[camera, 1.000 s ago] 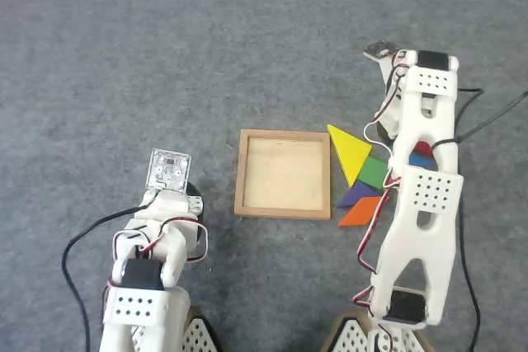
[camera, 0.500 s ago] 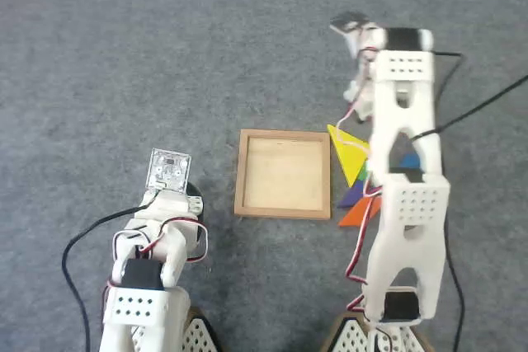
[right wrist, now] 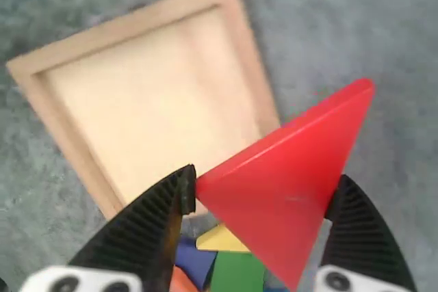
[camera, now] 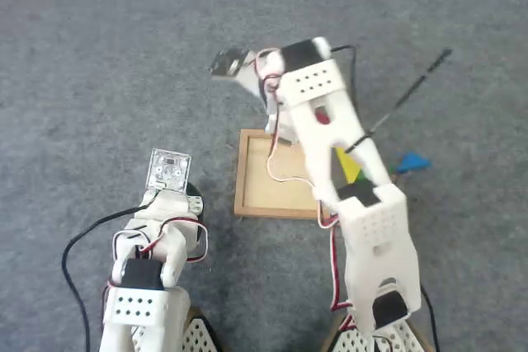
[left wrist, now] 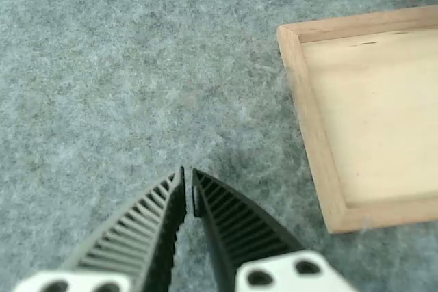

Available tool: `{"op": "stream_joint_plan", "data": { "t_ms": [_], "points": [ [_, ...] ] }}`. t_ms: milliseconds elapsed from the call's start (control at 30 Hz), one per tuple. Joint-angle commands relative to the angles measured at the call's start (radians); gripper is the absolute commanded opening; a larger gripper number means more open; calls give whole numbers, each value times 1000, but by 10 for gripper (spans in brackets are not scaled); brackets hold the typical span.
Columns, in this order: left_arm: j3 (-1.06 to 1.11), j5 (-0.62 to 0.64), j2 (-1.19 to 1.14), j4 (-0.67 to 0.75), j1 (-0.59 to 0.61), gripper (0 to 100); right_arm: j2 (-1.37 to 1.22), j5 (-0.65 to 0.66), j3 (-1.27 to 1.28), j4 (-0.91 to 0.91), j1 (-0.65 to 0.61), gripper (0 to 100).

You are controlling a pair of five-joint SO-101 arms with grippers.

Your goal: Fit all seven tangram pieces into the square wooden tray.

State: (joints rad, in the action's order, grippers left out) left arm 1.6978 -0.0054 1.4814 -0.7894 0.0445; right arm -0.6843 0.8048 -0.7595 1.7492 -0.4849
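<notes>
One piece of the seven is in hand. The right gripper [right wrist: 263, 193] is clamped on a red wooden triangle [right wrist: 287, 169], with a ribbed finger against each of two edges. The piece hangs tilted in the air, over the rim of the square wooden tray [right wrist: 144, 100] on the side where the loose pieces lie. Gripping it by the edges leaves the underside free, which I judge suits setting it flat into the tray.

The tray floor is bare wherever it can be seen, so no piece appears to be seated yet. A yellow triangle [right wrist: 219, 239], a green piece [right wrist: 236, 271], a blue piece [right wrist: 191, 258] and an orange piece [right wrist: 179, 280] lie bunched on the grey carpet [camera: 124, 63] just beside the tray, below the gripper.

The right arm [camera: 318, 96] is stretched forward and slants across the tray's [camera: 240, 175] right part, its wrist above the far rim.

The left arm [camera: 153, 253] is folded back. The left gripper [left wrist: 188, 176] has its fingertips together on nothing, low over the carpet, near the tray [left wrist: 383, 114] but apart from it. I judge it is parked there to leave the tray approach free.
</notes>
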Motion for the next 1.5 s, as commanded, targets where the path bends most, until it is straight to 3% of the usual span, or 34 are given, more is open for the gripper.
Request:
{"op": "stream_joint_plan", "data": {
  "t_ms": [0, 667, 900, 1133, 1467],
  "points": [
    [-8, 5, 14, -8, 3, 15, -31, 71, -14, -13, -48, 255],
    [-8, 5, 14, -8, 3, 15, -134, 256, -12, 2, -88, 258],
    [-8, 5, 14, -8, 3, 15, -214, 253, -18, 31, -91, 270],
    [-8, 5, 14, -8, 3, 15, -211, 253, -20, 41, -73, 393],
    [-8, 5, 14, -8, 3, 15, -79, 209, -64, 42, -30, 395]
  ]
}}
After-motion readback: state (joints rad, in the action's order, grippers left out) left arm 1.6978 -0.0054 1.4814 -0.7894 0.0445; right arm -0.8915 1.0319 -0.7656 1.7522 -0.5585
